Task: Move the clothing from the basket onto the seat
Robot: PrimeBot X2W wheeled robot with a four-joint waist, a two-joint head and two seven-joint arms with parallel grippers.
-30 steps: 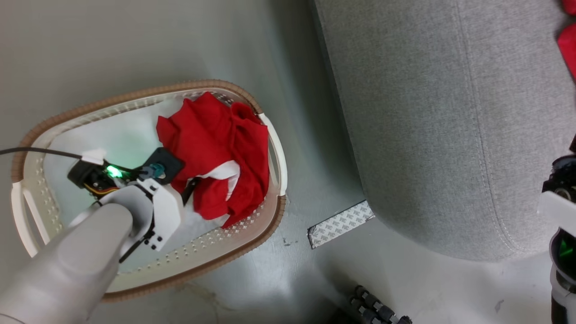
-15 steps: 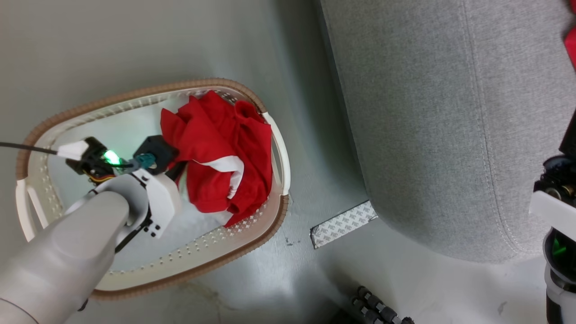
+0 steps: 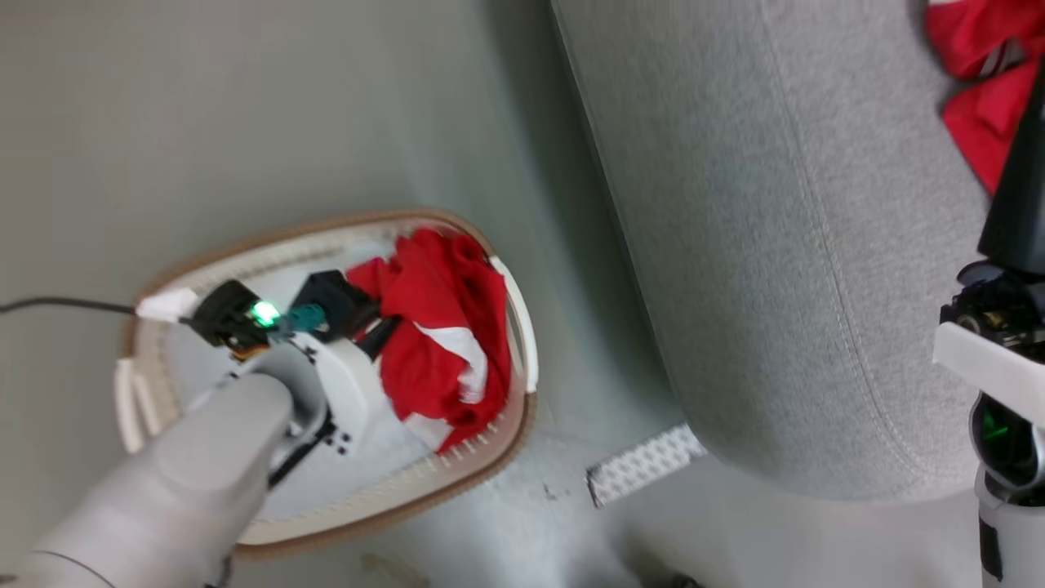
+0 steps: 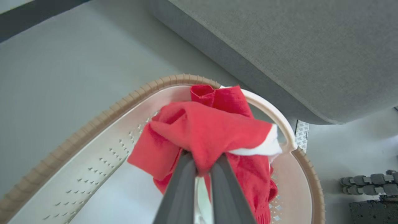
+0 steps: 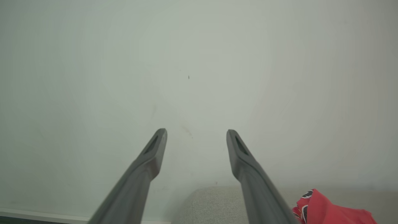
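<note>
Partly done: one garment (image 3: 971,49) lies on the seat (image 3: 775,245) at far right, while the left gripper (image 4: 204,163) clamps the clothing (image 4: 211,130) in the basket (image 4: 93,124), left of the seat; right gripper (image 5: 196,137) wide, empty.

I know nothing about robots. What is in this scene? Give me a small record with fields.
Seat: large light-grey fabric sofa
On seat: crumpled red garment
Basket: cream-white plastic laundry basket with brown rim, on the floor beside the sofa
In basket: red soft garment with white trim
Left fingers: shut on that garment
Right fingers: open, holding nothing
</note>
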